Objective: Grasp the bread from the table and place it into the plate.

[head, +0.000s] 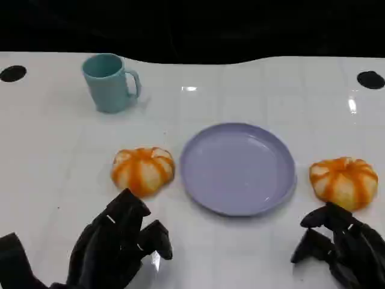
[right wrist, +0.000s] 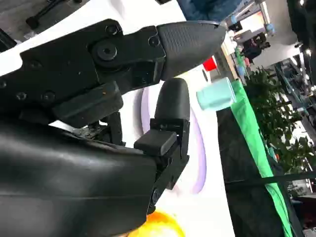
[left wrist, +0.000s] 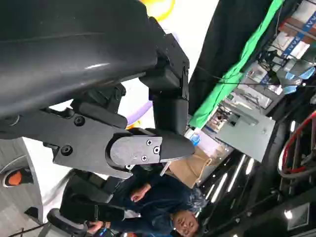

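On the white table (head: 54,156), an empty lavender plate (head: 238,168) lies centrally, flanked by two orange-striped breads: left bread (head: 143,170) just beside its rim, right bread (head: 343,182) near the table's right side. The left hand (head: 117,244) and right hand (head: 340,247) hover near each, fingers apart, holding nothing. A teal mug (head: 110,82) stands behind. No legible writing appears.

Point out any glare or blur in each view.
Head view: bright ceiling-light glints on the table and a soft sheen on the plate; the whole frame is slightly soft. Left wrist view: the left hand looms close with a highlight on its shell. Right wrist view: the cup looks blurred.
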### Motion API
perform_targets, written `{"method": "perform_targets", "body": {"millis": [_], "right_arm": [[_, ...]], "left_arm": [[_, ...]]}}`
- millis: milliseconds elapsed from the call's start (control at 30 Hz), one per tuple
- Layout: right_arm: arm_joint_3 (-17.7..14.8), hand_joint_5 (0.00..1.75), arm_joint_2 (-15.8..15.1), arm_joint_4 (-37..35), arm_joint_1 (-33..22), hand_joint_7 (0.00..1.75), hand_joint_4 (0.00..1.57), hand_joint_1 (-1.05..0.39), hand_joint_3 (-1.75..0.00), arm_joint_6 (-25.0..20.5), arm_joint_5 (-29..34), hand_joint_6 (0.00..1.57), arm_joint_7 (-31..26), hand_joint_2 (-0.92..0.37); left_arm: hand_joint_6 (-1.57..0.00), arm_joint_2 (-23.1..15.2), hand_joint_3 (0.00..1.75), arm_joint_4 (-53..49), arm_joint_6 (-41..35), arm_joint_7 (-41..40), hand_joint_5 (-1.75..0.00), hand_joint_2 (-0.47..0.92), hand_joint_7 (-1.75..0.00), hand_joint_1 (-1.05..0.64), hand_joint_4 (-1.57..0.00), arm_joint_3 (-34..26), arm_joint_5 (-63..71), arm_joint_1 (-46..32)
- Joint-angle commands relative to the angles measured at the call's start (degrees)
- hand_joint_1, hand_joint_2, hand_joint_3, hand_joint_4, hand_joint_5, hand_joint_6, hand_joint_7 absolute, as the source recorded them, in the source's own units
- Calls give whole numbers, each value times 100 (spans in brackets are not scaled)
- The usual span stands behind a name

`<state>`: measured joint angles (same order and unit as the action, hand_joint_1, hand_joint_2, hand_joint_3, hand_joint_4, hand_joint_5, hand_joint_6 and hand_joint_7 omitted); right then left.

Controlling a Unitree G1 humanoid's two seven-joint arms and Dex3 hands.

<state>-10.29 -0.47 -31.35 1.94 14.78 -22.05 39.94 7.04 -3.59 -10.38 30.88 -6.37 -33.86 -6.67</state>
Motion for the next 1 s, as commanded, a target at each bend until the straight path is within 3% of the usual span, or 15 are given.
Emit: {"method": "perform_targets", "body": {"millis": [33,833,867,900,1000], "right_arm": [[-17,153,-92,61,-53,122,63,-55,-24,-6,6,59,-34,-92],[-29,150,-118,9,-8,118,63,-54,-26,-17,6,59,-9,-92],[-36,150,-99,-2,8,118,63,-54,-25,-7,-26,59,25,-92],[-43,151,-85,-9,20,118,63,-54,-25,-6,-54,59,52,-92],[-72,151,-49,-35,61,117,64,-54,-25,4,-70,60,-3,-92]], "left_arm": [[-53,-69,35,19,22,-56,-175,92,-175,-52,-80,-30,16,-6],[-52,-103,35,18,-8,-31,-175,92,-175,-52,-79,-25,14,30],[-52,-168,35,-82,423,37,-175,92,-175,-52,-79,33,313,90],[-51,-214,40,-166,760,91,-163,92,-137,-54,-65,77,544,136],[-59,-387,37,-125,1111,49,-140,92,-76,-52,-48,230,997,270]]}}
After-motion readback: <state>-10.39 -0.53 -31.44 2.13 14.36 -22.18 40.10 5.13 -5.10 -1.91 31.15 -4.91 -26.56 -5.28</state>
